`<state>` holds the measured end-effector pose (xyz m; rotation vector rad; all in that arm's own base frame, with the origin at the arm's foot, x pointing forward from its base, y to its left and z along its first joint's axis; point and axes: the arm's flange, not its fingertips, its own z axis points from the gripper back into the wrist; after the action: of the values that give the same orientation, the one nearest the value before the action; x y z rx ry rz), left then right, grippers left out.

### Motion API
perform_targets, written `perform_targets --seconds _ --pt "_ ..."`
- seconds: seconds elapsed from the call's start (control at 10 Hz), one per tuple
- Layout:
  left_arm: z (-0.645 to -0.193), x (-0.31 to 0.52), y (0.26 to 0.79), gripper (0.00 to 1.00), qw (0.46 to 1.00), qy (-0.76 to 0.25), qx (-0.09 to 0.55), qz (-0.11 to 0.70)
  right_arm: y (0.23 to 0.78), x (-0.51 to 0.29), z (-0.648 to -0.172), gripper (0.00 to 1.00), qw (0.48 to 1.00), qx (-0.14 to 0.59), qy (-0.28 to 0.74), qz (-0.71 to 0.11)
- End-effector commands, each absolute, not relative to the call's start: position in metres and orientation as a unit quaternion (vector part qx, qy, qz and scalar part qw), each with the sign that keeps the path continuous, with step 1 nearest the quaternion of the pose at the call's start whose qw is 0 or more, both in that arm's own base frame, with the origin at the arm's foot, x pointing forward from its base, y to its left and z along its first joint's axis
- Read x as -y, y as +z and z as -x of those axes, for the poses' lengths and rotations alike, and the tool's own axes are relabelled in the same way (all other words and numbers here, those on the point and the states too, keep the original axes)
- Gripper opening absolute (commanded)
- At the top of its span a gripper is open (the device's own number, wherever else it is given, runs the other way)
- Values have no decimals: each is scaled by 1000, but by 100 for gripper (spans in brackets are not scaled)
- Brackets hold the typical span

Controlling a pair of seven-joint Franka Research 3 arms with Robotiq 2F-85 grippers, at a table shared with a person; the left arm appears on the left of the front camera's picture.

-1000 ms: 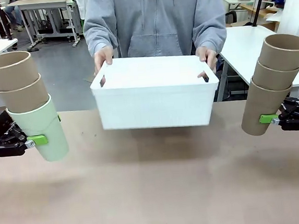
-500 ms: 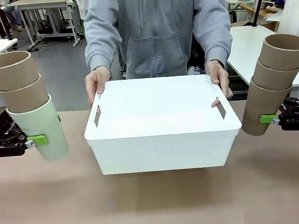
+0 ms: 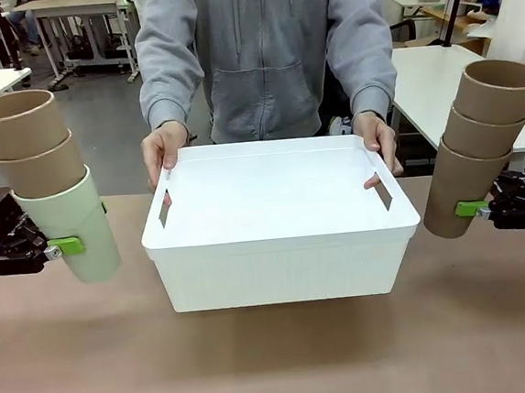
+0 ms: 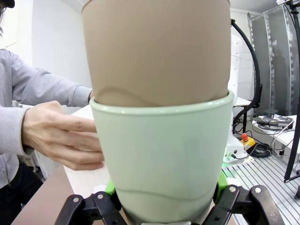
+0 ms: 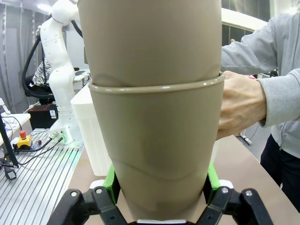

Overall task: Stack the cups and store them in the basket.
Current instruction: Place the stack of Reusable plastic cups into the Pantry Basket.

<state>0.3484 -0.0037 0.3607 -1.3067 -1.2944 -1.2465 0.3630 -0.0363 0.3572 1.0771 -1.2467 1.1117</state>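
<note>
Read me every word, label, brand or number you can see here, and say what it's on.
No text can be read anywhere.
The tan cups, the mint-green cup and the white basket are plain, with no print or logo.
Any marking on the red button box is too small to read.

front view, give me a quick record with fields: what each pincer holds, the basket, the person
left pincer: shut on mint-green cup, with two tan cups nested in it
right pincer: shut on the lowest of three tan cups, stacked
basket: middle of the table, between the stacks, no cups inside
person's hands: gripping the basket's rim at both ends
</note>
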Motion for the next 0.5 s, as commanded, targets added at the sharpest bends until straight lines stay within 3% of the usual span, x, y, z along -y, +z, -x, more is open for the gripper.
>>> perform_targets --seconds 0.0,0.4 --pt "-348 4 364 85 438 -504 523 529 360 35 -363 84 541 529 471 -453" --pt "-348 4 364 85 438 -504 523 529 360 35 -363 84 541 529 471 -453"
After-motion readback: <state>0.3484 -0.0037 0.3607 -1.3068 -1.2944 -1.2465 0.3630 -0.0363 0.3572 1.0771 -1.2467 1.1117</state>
